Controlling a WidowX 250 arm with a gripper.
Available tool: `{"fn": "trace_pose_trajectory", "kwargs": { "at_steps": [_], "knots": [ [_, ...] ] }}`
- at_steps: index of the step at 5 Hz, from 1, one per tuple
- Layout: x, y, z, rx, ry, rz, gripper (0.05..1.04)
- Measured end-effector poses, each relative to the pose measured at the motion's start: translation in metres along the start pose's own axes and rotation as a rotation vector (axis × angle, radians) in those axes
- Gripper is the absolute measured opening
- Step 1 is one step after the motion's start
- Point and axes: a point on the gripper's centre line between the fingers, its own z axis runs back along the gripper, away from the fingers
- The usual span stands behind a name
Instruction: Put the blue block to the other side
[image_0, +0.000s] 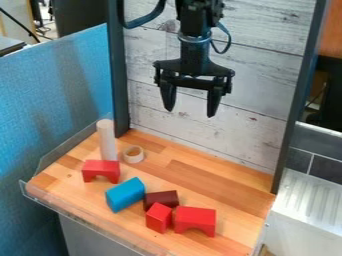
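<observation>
Nearest the front lip of the wooden table (39, 188), a red cube (159, 217) and a red arch block (195, 220) stand side by side, with a dark red block (161, 199) just behind; these crowd the right flank of the task's piece. The blue block (125, 194) lies left of centre, its long axis slanting from near left to far right, its right end close against the dark red block; whether they touch cannot be determined. A second red arch block (101, 171) stands just beyond its left end. Recommended: align the fingers across the block's narrow width, descend straight, and close on its middle or slightly towards the near-left end, where the dark red block leaves more finger room. Lift vertically until clear of all neighbours before any sideways travel; the other side is presumably the right. Farther back, the wooden ring (133, 154) and the upright white cylinder (107, 140) merit a wide berth, the cylinder being likely to topple if brushed. Highest and farthest, the black gripper (190, 113) hangs before the plank wall (260, 92), jaws well apart and holding nothing; approach and grasp remain to be done.
</observation>
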Motion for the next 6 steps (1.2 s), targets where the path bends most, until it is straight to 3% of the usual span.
{"fn": "trace_pose_trajectory", "kwargs": {
  "at_steps": [1, 3, 5, 6],
  "knots": [
    [-0.005, -0.001, -0.011, -0.004, 0.037, -0.015, 0.999],
    [-0.008, 0.05, -0.03, -0.09, 0.042, -0.289, 0.999],
    [-0.035, 0.083, -0.078, 0.04, -0.058, -0.4, 0.999],
    [-0.036, 0.094, -0.087, 0.075, -0.091, -0.468, 0.999]
  ]
}}
